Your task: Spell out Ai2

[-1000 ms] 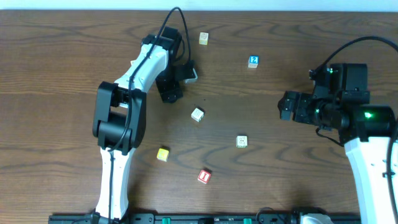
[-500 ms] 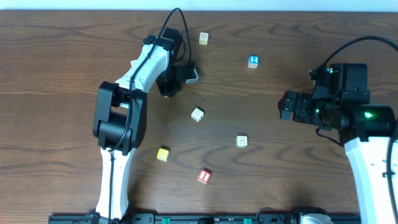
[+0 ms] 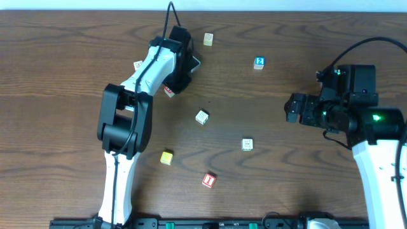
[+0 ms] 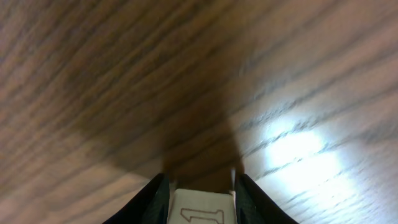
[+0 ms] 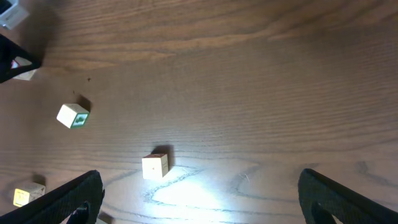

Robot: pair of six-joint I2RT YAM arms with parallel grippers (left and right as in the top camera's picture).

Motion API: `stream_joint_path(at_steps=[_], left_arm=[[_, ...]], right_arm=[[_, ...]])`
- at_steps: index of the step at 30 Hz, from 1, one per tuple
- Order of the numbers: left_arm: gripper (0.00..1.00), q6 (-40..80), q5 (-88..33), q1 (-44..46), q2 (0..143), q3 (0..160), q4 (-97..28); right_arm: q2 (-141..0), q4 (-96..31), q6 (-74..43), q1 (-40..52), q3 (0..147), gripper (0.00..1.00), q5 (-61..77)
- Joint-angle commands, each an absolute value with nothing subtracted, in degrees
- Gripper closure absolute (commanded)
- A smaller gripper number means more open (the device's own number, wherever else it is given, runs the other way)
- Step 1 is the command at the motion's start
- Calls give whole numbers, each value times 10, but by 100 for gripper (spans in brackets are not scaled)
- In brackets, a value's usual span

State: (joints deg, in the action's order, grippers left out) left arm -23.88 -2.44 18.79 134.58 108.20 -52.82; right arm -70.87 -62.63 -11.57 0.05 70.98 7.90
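My left gripper (image 3: 169, 88) is at the back left of the table, shut on a white block (image 4: 200, 210) with a brown outlined character on its face. In the overhead view that block (image 3: 168, 91) shows red and white at the fingertips. The block fills the gap between the two dark fingers (image 4: 155, 196). A blue "2" block (image 3: 259, 62) lies at the back centre-right. A red "I" block (image 3: 208, 180) lies near the front. My right gripper (image 3: 289, 108) hovers open at the right, with nothing between its fingers (image 5: 74, 196).
Loose blocks on the wooden table (image 3: 63, 127): a pale one (image 3: 208, 39) at the back, a small one (image 3: 137, 65) left of the left arm, a white-green one (image 3: 201, 117) in the middle, a white one (image 3: 247, 145), and a yellow one (image 3: 166, 158).
The left gripper went from open to shut on the block. Its wrist swung toward the back, uncovering a small block left of the arm. The right arm has not moved.
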Motion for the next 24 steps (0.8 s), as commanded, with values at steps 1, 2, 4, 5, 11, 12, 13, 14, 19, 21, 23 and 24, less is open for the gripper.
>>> stream_joint_path(at_steps=[1, 2, 4, 5, 11, 12, 13, 14, 19, 21, 23, 24], left_arm=[[67, -69, -64, 201, 1346, 1079, -528], [68, -46, -78, 204, 1346, 1079, -528], [73, -10, -96, 214, 1346, 1079, -526], [74, 4, -99, 219, 1346, 1079, -524], [73, 24, -80, 280, 1346, 1079, -483], [73, 26, -62, 297, 1346, 1079, -475], [73, 30, -47, 308, 1346, 1079, -472], [73, 33, -32, 317, 1346, 1079, -470], [73, 76, 44, 348, 1346, 1079, -464], [71, 118, 59, 350, 1346, 1079, -462], [70, 169, 60, 349, 1346, 1079, -463], [70, 200, 60, 348, 1346, 1079, -463]], right_arm=[[-709, -626, -118, -4, 714, 1, 75], [-709, -626, -118, -4, 715, 1, 75], [-709, -626, -118, -4, 715, 1, 75], [-709, -626, -118, -4, 715, 1, 75], [-709, -626, -117, -4, 715, 1, 75], [-709, -626, -118, -4, 715, 1, 75], [-709, -626, -118, -4, 715, 1, 75], [-709, -626, -118, -4, 715, 1, 75], [-709, -626, -120, -4, 715, 1, 75], [-709, -626, -123, -4, 715, 1, 75], [-709, -626, -122, -4, 714, 1, 75], [-709, -627, -122, -4, 715, 1, 75]])
